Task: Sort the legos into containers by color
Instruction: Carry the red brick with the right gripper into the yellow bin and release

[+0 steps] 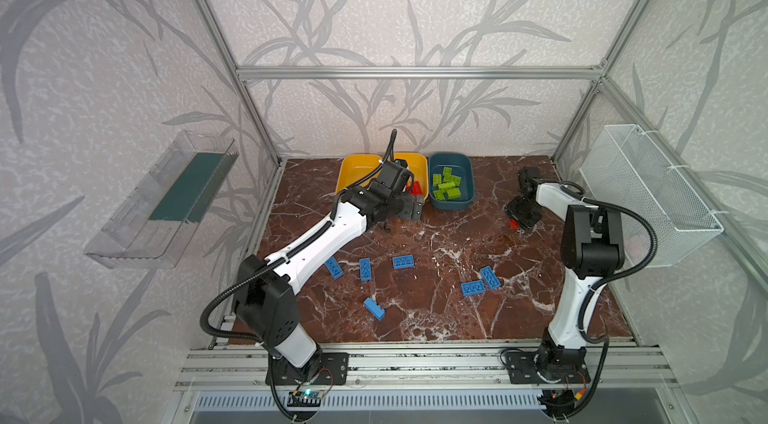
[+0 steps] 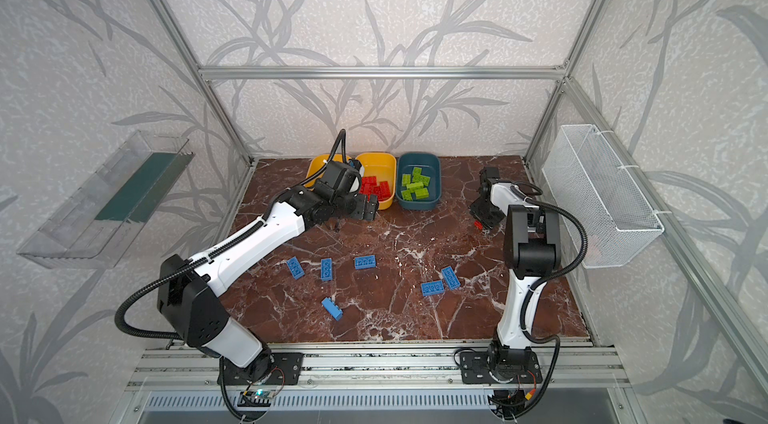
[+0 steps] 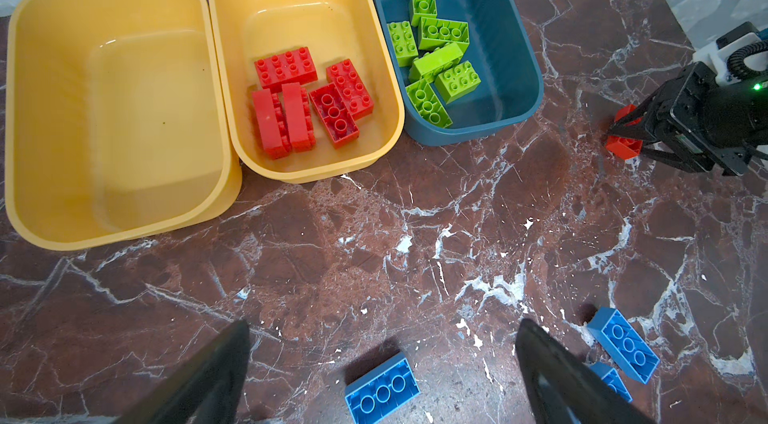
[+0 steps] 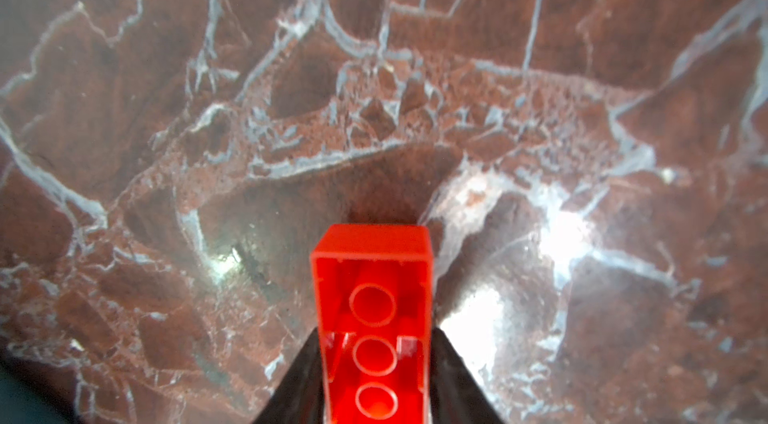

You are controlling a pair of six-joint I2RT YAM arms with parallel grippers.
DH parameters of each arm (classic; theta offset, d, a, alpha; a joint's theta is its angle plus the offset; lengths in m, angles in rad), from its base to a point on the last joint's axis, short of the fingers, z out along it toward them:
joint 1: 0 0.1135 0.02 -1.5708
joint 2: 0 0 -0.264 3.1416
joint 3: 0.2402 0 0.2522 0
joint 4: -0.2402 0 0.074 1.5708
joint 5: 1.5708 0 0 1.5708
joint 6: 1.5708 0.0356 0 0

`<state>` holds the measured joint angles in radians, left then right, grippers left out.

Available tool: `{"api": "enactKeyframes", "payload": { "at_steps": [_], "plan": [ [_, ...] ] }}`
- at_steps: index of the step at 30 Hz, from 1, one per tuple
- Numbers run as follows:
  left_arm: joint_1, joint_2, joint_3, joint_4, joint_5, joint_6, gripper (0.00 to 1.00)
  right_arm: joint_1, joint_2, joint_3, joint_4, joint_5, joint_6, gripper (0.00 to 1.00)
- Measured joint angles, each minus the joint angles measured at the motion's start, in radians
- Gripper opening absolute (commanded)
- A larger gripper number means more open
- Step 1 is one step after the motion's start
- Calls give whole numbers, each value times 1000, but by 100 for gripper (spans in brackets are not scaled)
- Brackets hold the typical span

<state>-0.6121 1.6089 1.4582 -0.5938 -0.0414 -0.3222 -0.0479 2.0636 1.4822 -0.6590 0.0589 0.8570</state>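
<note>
Three tubs sit rim to rim along the far edge of the marble table (image 1: 436, 318), up at 12 o'clock: the left yellow tub (image 3: 124, 130), the middle yellow tub (image 3: 299, 6) and the teal tub (image 3: 498, 47). Five red bricks (image 3: 309, 101) lie jumbled in the middle yellow tub, some studs up, one hollow side up. Six green bricks (image 3: 436, 56) are heaped in the teal tub. Out on the table, six blue bricks (image 1: 403, 262) are loose: three in a row at 9 o'clock, a close pair at 4 o'clock and one tipped on its side at 7 o'clock, all well apart from the tubs.

Over at 2 o'clock, the right gripper (image 4: 376, 338) has its jaws clamped on a lone red brick (image 4: 372, 276), one finger against each long side, hollow underside facing the wrist camera. In both top views that brick peeks out below the black fingers, right down at the tabletop. Whether it touches the surface or sits just clear of it, I cannot tell.

And the left gripper (image 3: 384, 326) hangs with jaws spread wide, gripping nothing, at about 11 o'clock. It is just in front of the middle yellow tub, above bare table, with three blue bricks near its fingers in the wrist view.
</note>
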Motion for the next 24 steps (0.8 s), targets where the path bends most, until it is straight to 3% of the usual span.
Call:
{"api": "enactKeyframes", "payload": {
  "at_steps": [13, 24],
  "plan": [
    [25, -5, -29, 5, 23, -15, 99, 29, -31, -14, -25, -56, -89, 29],
    [71, -91, -167, 47, 45, -68, 99, 241, -101, 73, -26, -189, -121, 30]
  ]
}}
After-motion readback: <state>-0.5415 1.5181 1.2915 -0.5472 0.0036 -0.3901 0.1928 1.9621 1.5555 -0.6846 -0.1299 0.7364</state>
